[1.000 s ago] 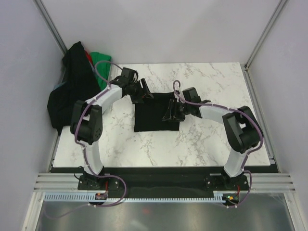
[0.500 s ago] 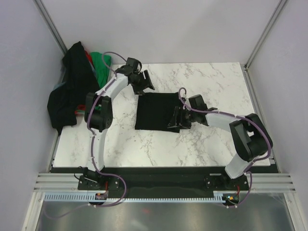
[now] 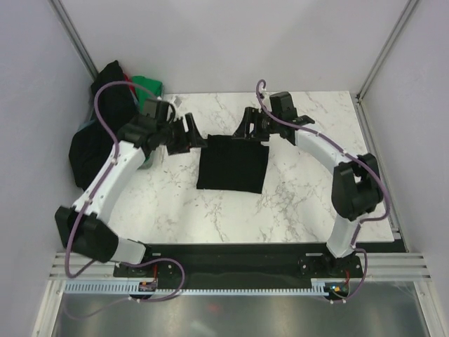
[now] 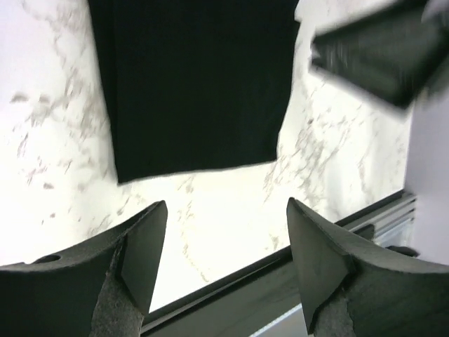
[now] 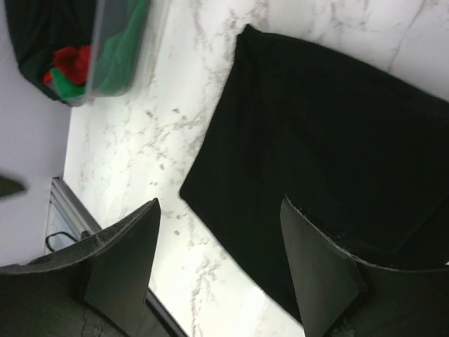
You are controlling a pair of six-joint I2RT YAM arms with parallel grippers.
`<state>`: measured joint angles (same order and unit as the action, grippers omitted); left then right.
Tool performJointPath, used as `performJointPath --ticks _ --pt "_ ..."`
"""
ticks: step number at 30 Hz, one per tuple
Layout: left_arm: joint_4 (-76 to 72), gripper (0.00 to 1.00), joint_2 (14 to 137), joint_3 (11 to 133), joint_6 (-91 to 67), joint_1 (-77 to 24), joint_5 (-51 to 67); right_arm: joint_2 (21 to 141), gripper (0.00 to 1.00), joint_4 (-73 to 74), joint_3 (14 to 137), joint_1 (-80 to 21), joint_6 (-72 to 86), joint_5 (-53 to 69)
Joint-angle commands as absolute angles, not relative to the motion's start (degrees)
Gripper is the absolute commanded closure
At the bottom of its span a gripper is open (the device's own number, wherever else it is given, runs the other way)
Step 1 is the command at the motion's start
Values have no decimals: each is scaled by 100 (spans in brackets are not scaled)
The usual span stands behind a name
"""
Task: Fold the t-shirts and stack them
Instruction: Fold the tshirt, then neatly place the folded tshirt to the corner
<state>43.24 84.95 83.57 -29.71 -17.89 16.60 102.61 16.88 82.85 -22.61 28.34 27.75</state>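
A folded black t-shirt (image 3: 232, 163) lies flat in the middle of the marble table; it also shows in the left wrist view (image 4: 193, 84) and the right wrist view (image 5: 330, 154). My left gripper (image 3: 191, 133) is open and empty, raised beside the shirt's far left corner. My right gripper (image 3: 250, 128) is open and empty, raised over the shirt's far right edge. More shirts are heaped at the far left: black ones (image 3: 105, 119), a green one (image 3: 149, 86) and a bit of red (image 3: 127, 76).
The heap of shirts hangs over the table's left edge (image 3: 88, 200). In the right wrist view a clear bin (image 5: 116, 53) holds green and red cloth. White walls stand on the left, far and right sides. A black rail (image 3: 238, 247) runs along the front edge.
Both grippers have risen toward the black shirt's far edge. The left arm swung left and up. The right arm moved from the shirt's right side to its far edge.
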Motion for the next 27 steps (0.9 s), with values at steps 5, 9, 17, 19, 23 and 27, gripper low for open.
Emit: performJointPath --ticks 5,9,17,19,23,27 --pt "4667 24 6104 5855 -2330 -1793 1231 12198 23 1925 9079 -1407 2461 3093" --pt "4676 23 5302 5371 -2232 -1793 923 12936 24 1845 9368 -1143 2452 3533" --pt "4342 22 4781 5063 -2329 -1793 923 12324 17 2485 9764 -1160 2189 3604" --pt "4342 22 4772 5071 -2303 -1793 879 11806 11 2592 9870 -1160 2188 3420" --pt "4351 23 4720 5071 -2329 -1784 800 10944 8 2812 9564 -1160 2224 2849" --pt "4351 23 4606 5045 -2355 -1784 642 10372 11 3119 8792 -1151 2128 2172"
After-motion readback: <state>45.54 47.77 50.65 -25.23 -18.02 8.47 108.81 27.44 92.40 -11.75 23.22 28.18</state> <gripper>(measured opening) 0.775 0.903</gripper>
